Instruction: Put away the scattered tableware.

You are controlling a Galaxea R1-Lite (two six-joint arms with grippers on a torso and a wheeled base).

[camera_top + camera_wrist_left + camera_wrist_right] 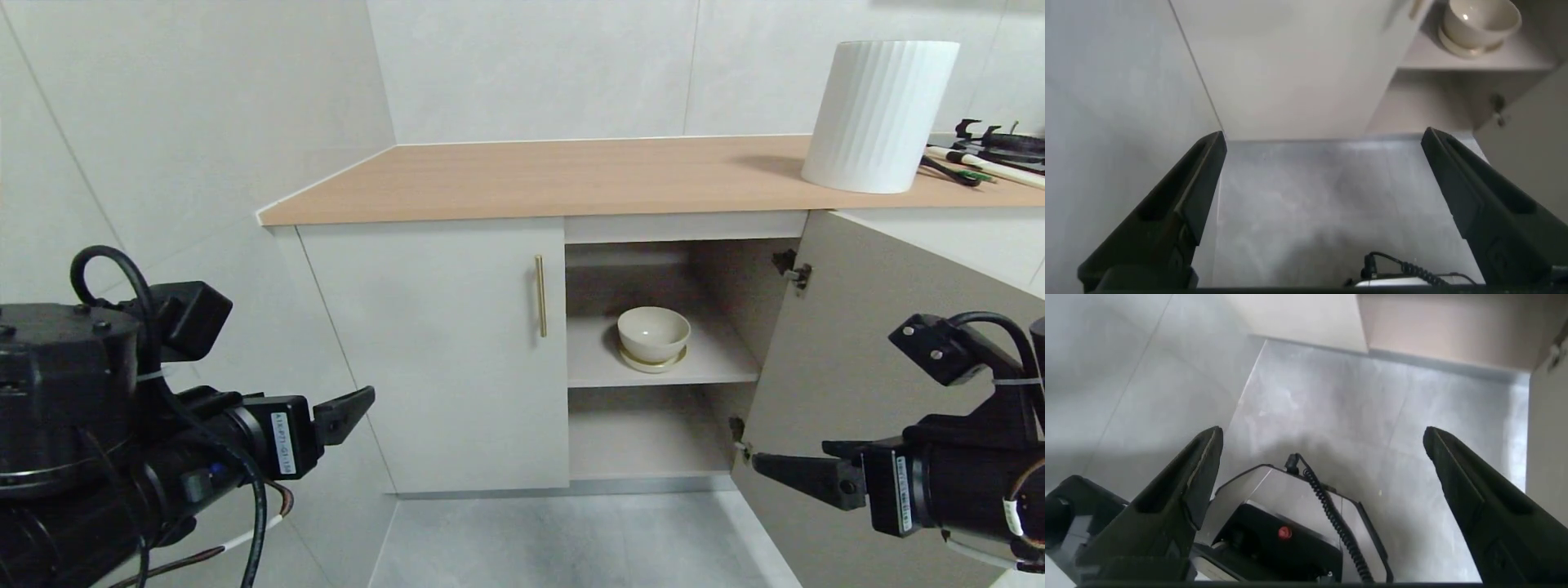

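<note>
Left pincer and right pincer gape, wrists bearing white labels.

Soft, even light from above keeps the countertop bright. The white container throws a faint shadow to its left on the wood. Inside the open cupboard it is dimmer. The bowl carries a small highlight and shades the shelf beside it. The floor has a dull sheen.

One bowl, one saucer, one white ribbed canister, two cabinet doors, two pincers
</note>
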